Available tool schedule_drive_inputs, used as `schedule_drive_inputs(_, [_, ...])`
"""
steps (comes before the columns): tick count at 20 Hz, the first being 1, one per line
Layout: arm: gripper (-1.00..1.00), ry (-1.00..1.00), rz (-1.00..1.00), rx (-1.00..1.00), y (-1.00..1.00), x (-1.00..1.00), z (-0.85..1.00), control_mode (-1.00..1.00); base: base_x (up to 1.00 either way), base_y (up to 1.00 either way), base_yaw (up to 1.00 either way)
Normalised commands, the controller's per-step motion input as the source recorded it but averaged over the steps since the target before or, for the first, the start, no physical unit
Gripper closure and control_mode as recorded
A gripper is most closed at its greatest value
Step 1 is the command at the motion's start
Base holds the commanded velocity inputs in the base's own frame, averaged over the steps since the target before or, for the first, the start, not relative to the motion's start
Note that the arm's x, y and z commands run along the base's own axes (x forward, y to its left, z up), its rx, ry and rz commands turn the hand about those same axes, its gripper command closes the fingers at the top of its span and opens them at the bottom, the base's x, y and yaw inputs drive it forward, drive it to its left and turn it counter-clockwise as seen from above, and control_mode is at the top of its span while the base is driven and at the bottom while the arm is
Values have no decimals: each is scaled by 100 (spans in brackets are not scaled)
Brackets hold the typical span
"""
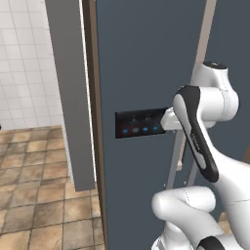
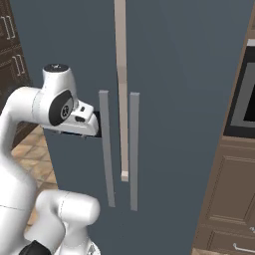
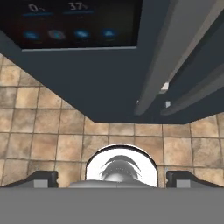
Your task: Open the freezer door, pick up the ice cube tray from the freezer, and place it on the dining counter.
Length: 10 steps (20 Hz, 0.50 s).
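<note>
Two grey bar handles [image 2: 105, 149] hang side by side; the one nearer my hand [image 3: 112, 178] belongs to the freezer door [image 1: 136, 63], the panel [image 1: 139, 123] marks it. Hand is spread wide, holding nothing, just beside that handle. Door looks shut. Ice cube tray presumably inside.

Freezer door [image 1: 141, 63] slate-blue, shut; black display panel [image 1: 139, 123] lit; grey bar handle [image 2: 106, 149] upright.
</note>
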Motion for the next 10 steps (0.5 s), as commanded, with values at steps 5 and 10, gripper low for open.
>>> schedule_drive_inputs(5, [-100,0,0,-2,-10,-22,-17,-100,0,0,0])
schedule_drive_inputs(10, [-100,0,0,0,0,0,0,100,-2,-31,0])
